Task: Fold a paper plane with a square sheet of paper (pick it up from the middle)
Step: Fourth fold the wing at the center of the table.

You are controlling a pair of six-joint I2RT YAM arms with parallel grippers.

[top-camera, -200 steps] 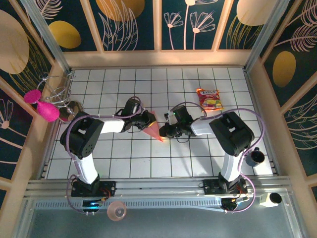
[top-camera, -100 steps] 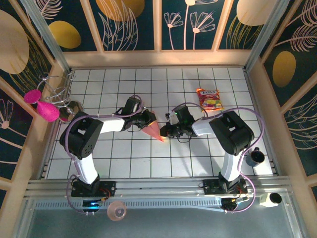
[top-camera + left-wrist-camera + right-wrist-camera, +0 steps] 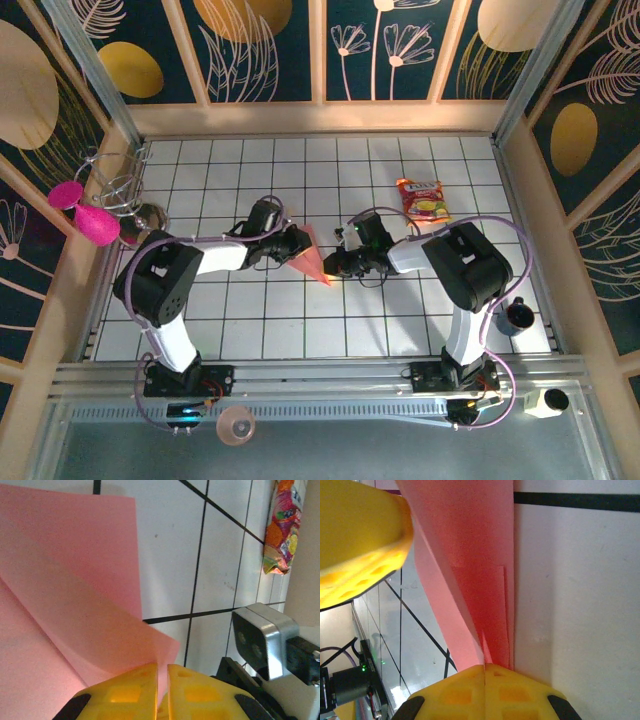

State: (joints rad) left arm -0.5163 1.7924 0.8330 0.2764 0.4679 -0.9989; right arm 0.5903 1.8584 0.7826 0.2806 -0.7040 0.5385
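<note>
You find no writing you can read here; the lettering on the red-and-yellow snack packet is too small and blurred.

Salmon-pink paper, folded into a pointed wedge, tip nearward, mid tiled table

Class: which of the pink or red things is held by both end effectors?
The folded salmon paper, mid-table; the snack packet and magenta discs sit untouched.

The flat white table had black lines making squares. A red-and-yellow snack packet lay near its far side. A dark cup sat at its right edge. A pointed pink folded paper was at its middle.
</note>
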